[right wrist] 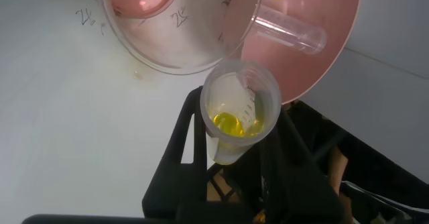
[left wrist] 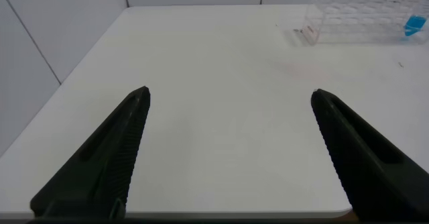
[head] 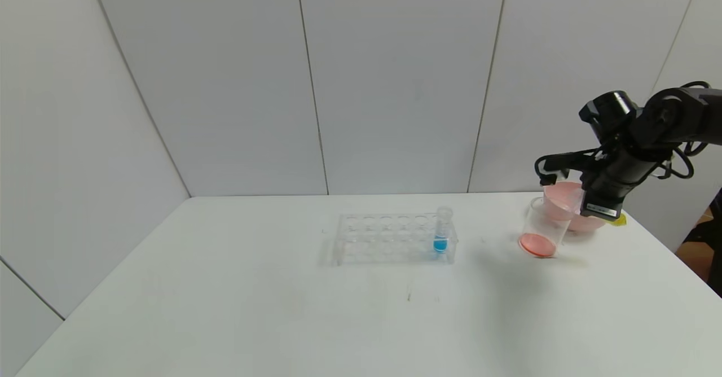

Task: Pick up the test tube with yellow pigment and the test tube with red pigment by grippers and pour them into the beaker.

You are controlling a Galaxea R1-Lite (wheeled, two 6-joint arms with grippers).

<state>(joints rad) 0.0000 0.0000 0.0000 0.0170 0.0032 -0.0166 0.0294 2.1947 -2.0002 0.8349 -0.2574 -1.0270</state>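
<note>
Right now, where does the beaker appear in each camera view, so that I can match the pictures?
Head view: the beaker stands on the right part of the table, just in front of the pink bowl.
Left wrist view: not in it.
Right wrist view: the beaker lies just beyond the mouth of the test tube with yellow pigment, overlapping the pink bowl.
Shared landmark: the pink bowl.

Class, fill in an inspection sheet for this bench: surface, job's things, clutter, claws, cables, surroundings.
Surface: white table, faint marks.
Job's things: clear tapered beaker holds orange-red liquid; small clear yellow-pigment tube gripped beside it; an empty clear tube lies in the pink bowl.
Clutter: clear plastic rack holding a blue-liquid tube.
Claws: right claw shut on the yellow tube; left claw open, parked.
Cables: black cable loops at right wrist.
Surroundings: white wall panels.
</note>
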